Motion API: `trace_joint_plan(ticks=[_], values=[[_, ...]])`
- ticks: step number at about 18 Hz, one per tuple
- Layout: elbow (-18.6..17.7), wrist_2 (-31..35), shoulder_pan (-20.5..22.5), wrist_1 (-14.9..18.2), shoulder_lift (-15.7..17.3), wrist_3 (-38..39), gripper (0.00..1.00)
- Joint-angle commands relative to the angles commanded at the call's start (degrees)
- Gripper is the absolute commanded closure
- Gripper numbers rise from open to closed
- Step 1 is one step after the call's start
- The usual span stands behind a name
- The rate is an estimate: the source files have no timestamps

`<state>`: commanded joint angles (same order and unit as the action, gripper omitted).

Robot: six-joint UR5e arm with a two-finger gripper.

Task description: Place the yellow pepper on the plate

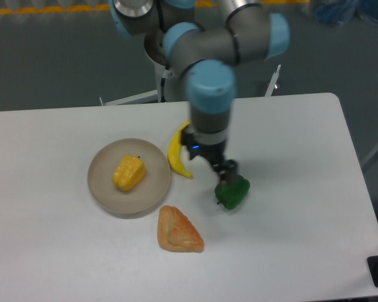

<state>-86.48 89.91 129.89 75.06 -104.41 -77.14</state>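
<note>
The yellow pepper point(129, 172) lies on the round beige-grey plate point(104, 189) at the left middle of the table. My gripper point(225, 174) is to the right of the plate, high over the table, overlapping the green pepper point(233, 194) in the view. Its fingers point down and are well above the green pepper's top. The view does not show whether the fingers are open or shut, but they do not hold the green pepper.
A yellow banana point(177, 157) lies between the plate and the gripper, partly behind the arm. An orange-tan triangular pastry point(178, 231) lies in front of the plate. The white table's front edge is near the bottom.
</note>
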Motion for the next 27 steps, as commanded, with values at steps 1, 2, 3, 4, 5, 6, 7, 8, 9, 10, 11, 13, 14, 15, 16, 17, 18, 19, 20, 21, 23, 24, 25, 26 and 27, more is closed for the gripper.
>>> trace_joint_plan(ticks=[1, 2, 3, 4, 5, 6, 7, 8, 9, 10, 11, 13, 14, 15, 16, 17, 18, 19, 20, 21, 23, 24, 25, 26, 27], values=[[0.0, 0.0, 2.5, 0.1, 0.0, -2.7, 0.00], [0.0, 0.0, 4.1, 0.0, -0.3, -4.7, 0.00], [0.0, 0.2, 6.0, -0.2, -1.2, -8.0, 0.00], [0.0, 0.2, 7.0, -0.2, -1.8, -9.7, 0.00], [0.0, 0.0, 7.8, -0.2, -2.2, -10.7, 0.00], [0.0, 0.0, 7.9, -0.3, -2.4, -11.4, 0.00], [0.1, 0.0, 7.9, -0.4, -3.1, -12.3, 0.00], [0.0, 0.2, 8.0, -0.7, -3.3, -13.1, 0.00], [0.0, 0.2, 8.2, -0.8, -3.8, -14.3, 0.00], [0.0, 0.2, 8.3, -0.8, -4.0, -14.8, 0.00], [0.0, 0.2, 8.4, -0.9, -4.0, -15.1, 0.00], [0.3, 0.2, 8.4, -0.8, -4.2, -16.5, 0.00], [0.3, 0.2, 8.4, -0.9, -4.3, -16.6, 0.00], [0.4, 0.2, 8.4, -0.9, -4.4, -16.6, 0.00], [0.3, 0.2, 8.4, -0.9, -4.4, -16.6, 0.00], [0.4, 0.2, 8.4, -0.9, -4.5, -16.7, 0.00], [0.3, 0.2, 8.4, -0.9, -4.5, -16.7, 0.00], [0.4, 0.2, 8.4, -0.9, -4.5, -16.7, 0.00], [0.4, 0.2, 8.4, -0.9, -4.5, -16.7, 0.00], [0.4, 0.2, 8.4, -0.9, -4.5, -16.8, 0.00], [0.4, 0.2, 8.3, -0.9, -4.5, -16.7, 0.00], [0.4, 0.2, 8.3, -0.9, -4.6, -16.7, 0.00], [0.4, 0.2, 8.3, -0.9, -4.6, -16.7, 0.00], [0.4, 0.2, 8.3, -0.9, -4.7, -16.7, 0.00], [0.5, 0.2, 8.3, -0.9, -4.7, -16.7, 0.00]])
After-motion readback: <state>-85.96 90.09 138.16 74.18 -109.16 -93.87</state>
